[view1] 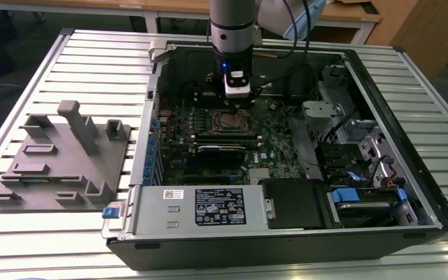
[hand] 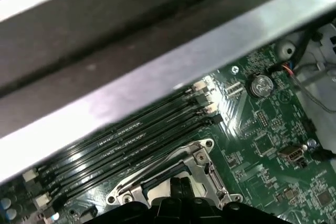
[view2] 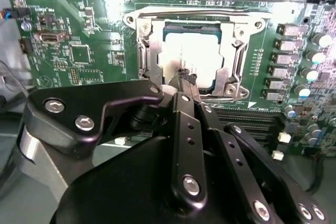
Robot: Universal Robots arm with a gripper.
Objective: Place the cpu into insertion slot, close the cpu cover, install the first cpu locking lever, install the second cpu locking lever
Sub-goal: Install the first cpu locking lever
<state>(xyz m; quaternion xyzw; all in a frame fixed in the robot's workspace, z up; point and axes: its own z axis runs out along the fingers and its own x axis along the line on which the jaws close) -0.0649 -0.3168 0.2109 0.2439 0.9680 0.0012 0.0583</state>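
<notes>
Second wrist view puts the cpu (view2: 197, 56) directly beyond the gripper (view2: 184, 77): a pale silver square seated in the insertion slot (view2: 197, 90), with the cpu cover (view2: 231, 51) lying flat around it so that the chip shows through the cover's square window. The gripper's two black fingertips (view2: 181, 72) are pressed together with no gap between them, and nothing is held between them. Their joined tip stands over the near edge of the chip's top — whether it touches the metal or hangs just above, I cannot tell.

From the first wrist view the same closed gripper (hand: 178, 184) appears at the edge of the cover's bright metal frame (hand: 202, 156), with long black memory slots (hand: 131, 140) running beside the socket and the grey edge of the computer case (hand: 157, 77) crossing the picture above them.

On the exterior view, the arm reaches straight down into the open computer case (view1: 286, 245), which lies on its side on a slatted metal table (view1: 91, 58). The gripper (view1: 235, 105) sits at the far rim of the socket (view1: 232, 121) on the green motherboard (view1: 279, 146). A grey fixture block (view1: 60, 163) stands on the table toward the exterior view's left, close beside the case.
</notes>
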